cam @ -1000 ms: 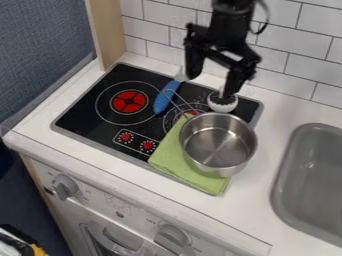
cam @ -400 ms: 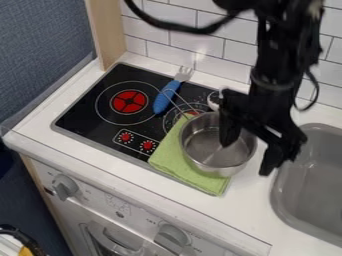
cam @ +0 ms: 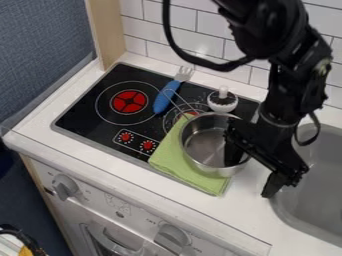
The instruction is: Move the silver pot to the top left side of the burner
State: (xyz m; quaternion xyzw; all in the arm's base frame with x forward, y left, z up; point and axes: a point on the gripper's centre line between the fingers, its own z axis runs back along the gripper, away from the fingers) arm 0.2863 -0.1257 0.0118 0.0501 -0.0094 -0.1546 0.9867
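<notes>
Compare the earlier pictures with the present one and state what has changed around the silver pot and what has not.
The gripper has moved from above the back of the stove towards the sink and down to the silver pot; its open fingers now straddle the pot's sink-side rim, with nothing gripped. The pot, green cloth and blue-handled fork stayed put.

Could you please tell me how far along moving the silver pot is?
Nothing looks finished: the silver pot rests partly on the green cloth. In hand: the open gripper straddles its right rim. Remaining: grip, lift and set it at the top left of the stove.
</notes>
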